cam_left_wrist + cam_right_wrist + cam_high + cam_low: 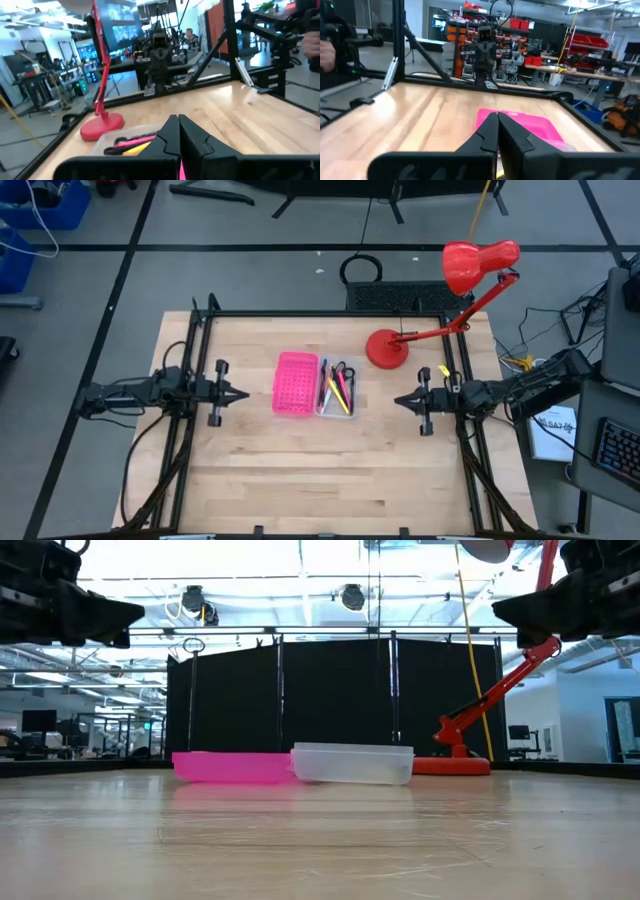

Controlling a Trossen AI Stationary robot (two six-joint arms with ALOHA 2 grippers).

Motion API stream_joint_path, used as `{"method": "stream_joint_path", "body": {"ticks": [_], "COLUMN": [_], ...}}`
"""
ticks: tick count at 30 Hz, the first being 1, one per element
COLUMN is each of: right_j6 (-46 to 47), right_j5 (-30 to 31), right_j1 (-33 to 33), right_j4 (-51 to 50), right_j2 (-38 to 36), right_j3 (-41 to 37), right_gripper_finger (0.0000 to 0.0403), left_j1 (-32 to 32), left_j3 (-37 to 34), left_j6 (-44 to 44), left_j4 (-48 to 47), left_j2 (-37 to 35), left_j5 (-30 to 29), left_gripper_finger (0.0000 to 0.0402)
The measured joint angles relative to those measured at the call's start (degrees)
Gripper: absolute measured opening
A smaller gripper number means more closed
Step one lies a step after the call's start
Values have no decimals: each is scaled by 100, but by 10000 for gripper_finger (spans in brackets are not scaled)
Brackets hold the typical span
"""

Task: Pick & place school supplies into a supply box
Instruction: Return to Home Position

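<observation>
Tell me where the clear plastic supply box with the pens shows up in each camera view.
High view: supply box at table centre, right of the pink tray.
Low view: supply box mid-picture, right of the pink tray.
Left wrist view: supply box just beyond the left gripper.
Right wrist view: probably only a pale sliver beyond the right gripper, before the pink tray.
Shared landmark: the pink tray alongside it.

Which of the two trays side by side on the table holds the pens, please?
The translucent whitish tray, nearer the red lamp, with pens inside; the pink perforated tray beside it shows none.
</observation>
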Motion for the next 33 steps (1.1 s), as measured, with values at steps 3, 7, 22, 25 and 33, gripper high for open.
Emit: {"method": "stream_joint_path", "body": {"ticks": [3, 7, 22, 25, 33], "right_j6": [-144, 211, 385, 423, 329], "right_j5": [200, 448, 846, 682, 738], "right_j1": [-8, -130, -430, -501, -524], "right_j4": [-121, -342, -307, -301, -279], "right_j2": [-1, 4, -35, -90, -108], "right_j3": [0, -207, -205, -205, -205], "right_gripper_finger": [0, 0, 0, 0, 0], "left_j1": [7, 15, 13, -9, -48], "left_j3": [3, 5, 5, 7, 7], "left_j6": [37, -65, -721, -776, -748], "left_j4": [-108, -148, -247, -248, -253], "left_j2": [5, 148, 628, 647, 647], "left_j5": [-31, -169, -677, -651, -658], "left_gripper_finger": [1, 0, 0, 0, 23]}}
